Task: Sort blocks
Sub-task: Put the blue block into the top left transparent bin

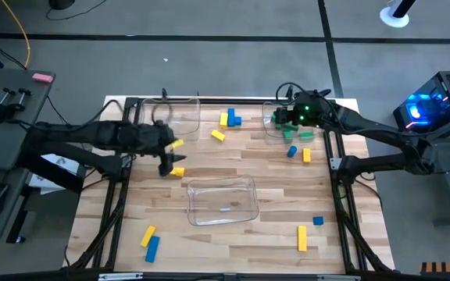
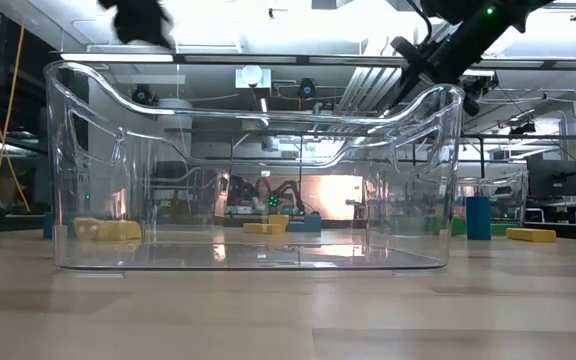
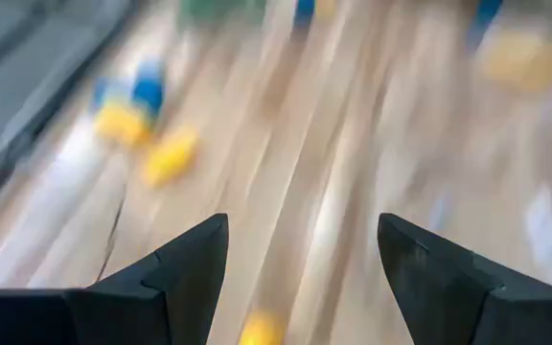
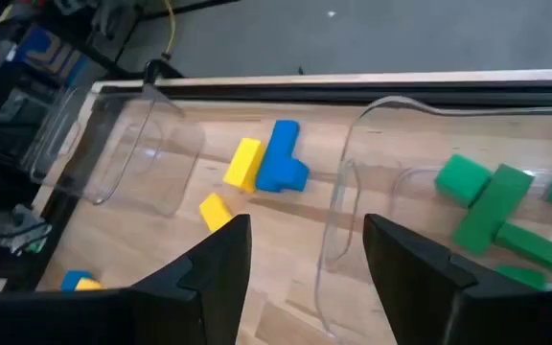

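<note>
Right gripper point(image 4: 305, 254), fingers spread and empty, hovered over the rim of the clear bin point(image 4: 338, 182) holding green blocks point(image 4: 492, 206), apparently after a drop; left gripper point(image 3: 300, 278), likewise parted and bare, hung above scattered yellow blocks point(image 3: 169, 156) awaiting sorting.

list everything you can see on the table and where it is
clear plastic rectangular bins: three; one centre-front, one back-left, one back-right
green blocks: several, in the back-right bin
yellow and blue blocks: pair at back centre; yellow one beside it; pair front-left; blue and yellow right of centre; blue and yellow bar front-right; yellow one left of centre
wooden table: one, light
left gripper: open, above the table left of centre
right gripper: open, over the back-right bin
</note>
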Tool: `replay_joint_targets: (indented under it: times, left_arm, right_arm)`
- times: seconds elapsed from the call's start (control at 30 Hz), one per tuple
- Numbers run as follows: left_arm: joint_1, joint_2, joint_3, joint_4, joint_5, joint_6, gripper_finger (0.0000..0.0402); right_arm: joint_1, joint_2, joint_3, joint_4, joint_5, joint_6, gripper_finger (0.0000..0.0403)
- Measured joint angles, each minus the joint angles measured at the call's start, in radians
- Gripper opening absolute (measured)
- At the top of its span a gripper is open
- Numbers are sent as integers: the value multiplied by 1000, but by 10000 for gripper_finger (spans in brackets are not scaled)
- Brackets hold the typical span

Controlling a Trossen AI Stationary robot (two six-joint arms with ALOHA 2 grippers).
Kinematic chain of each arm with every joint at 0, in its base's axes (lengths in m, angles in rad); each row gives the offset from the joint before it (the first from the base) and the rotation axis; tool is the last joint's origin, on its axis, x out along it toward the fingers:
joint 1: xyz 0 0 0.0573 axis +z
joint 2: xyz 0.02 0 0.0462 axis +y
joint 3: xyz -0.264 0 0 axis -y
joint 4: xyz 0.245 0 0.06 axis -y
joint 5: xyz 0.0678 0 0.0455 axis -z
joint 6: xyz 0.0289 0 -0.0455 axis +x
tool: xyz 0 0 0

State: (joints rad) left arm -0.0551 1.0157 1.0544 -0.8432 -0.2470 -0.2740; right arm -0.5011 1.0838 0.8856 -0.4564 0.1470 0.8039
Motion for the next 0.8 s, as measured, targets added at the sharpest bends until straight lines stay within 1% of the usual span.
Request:
replay_joint_targets:
  times: [0.03, 0.1, 0.17, 0.2, 0.3, 0.43, 0.57, 0.67, 0.8]
  left_arm:
    - [0, 22, 17, -106, 0, -9, 255]
    - [6, 54, 9, -277, 2, -26, 255]
    - [13, 79, -28, -382, 2, -12, 255]
    - [18, 89, -53, -394, 2, 10, 255]
    - [39, 115, -135, -351, 5, 104, 255]
    - [91, 175, -204, -266, 38, 250, 255]
    - [150, 255, -216, -256, 99, 404, 255]
    - [174, 294, -216, -253, 137, 531, 255]
    - [193, 319, -216, -244, 167, 590, 255]
  right_arm:
    - [6, 1, 0, 1, -4, 0, 199]
    - [20, 2, 0, -9, -8, 0, 199]
    - [37, 4, 0, -23, -9, 0, 199]
    - [46, 8, 0, -28, -8, 0, 199]
    - [66, 27, 0, -32, -8, 0, 199]
    - [81, 72, 0, -28, -6, 0, 199]
    - [96, 126, 0, -16, -7, 5, 199]
    - [113, 160, 0, -9, -8, 1, 199]
    - [139, 192, 0, -10, -9, 0, 199]
